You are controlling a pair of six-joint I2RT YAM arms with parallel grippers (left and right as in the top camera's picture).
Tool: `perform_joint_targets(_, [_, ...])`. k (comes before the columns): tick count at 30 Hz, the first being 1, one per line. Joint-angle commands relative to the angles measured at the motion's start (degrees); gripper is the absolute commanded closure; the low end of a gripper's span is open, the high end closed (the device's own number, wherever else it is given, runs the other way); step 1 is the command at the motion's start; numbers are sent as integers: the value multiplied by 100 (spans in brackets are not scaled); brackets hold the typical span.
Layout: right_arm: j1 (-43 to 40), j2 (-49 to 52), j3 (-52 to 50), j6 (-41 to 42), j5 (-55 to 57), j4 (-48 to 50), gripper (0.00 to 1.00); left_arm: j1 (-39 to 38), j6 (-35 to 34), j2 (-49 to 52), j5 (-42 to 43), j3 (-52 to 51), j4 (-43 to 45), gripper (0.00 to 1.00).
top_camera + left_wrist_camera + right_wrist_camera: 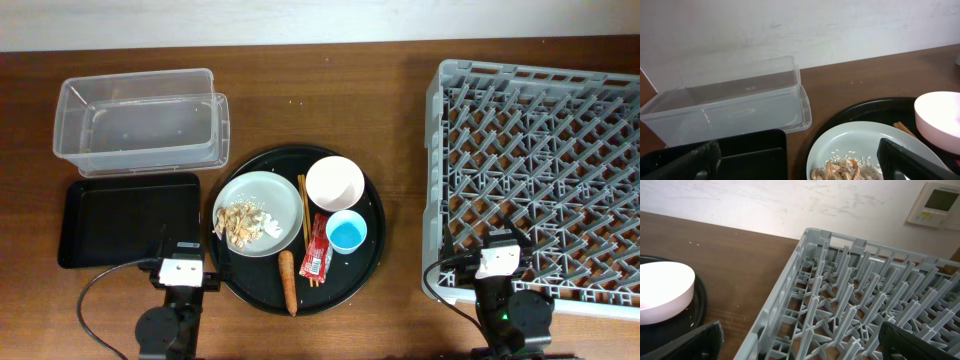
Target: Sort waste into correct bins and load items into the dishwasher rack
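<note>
A large round black tray (370,245) holds a pale green plate (275,195) with beige scraps (242,222) and a white scrap (270,228), a white bowl (334,182), a blue cup (347,232), a red wrapper (318,246), chopsticks (302,205) and a carrot (288,281). The clear tub (140,122) and the shallow black tray (125,219) are at the left. The grey rack (540,170) is at the right. My left gripper (800,162) is open above the plate (860,145) and black tray (755,150). My right gripper (800,342) is open over the rack's near left corner (790,305).
A pale wall runs behind the table's far edge. A wall thermostat (936,202) shows in the right wrist view. Bare wooden table (405,120) lies between the round tray and the rack.
</note>
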Motion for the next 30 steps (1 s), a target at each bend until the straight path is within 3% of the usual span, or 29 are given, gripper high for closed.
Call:
perform_joint_targets(1, [-26,-28,-46,46,33,2,1,-26,94,-2,85,-26,-22,1])
perform_joint_targets(27, [-26,-28,-46,55,15,-4,2,-26,92,-2,87,-26,-20,1])
perform_joint_targets(30, [-26,-26,-42,1128,-68,219,2,-22,-538,-2,87,-26,-22,1])
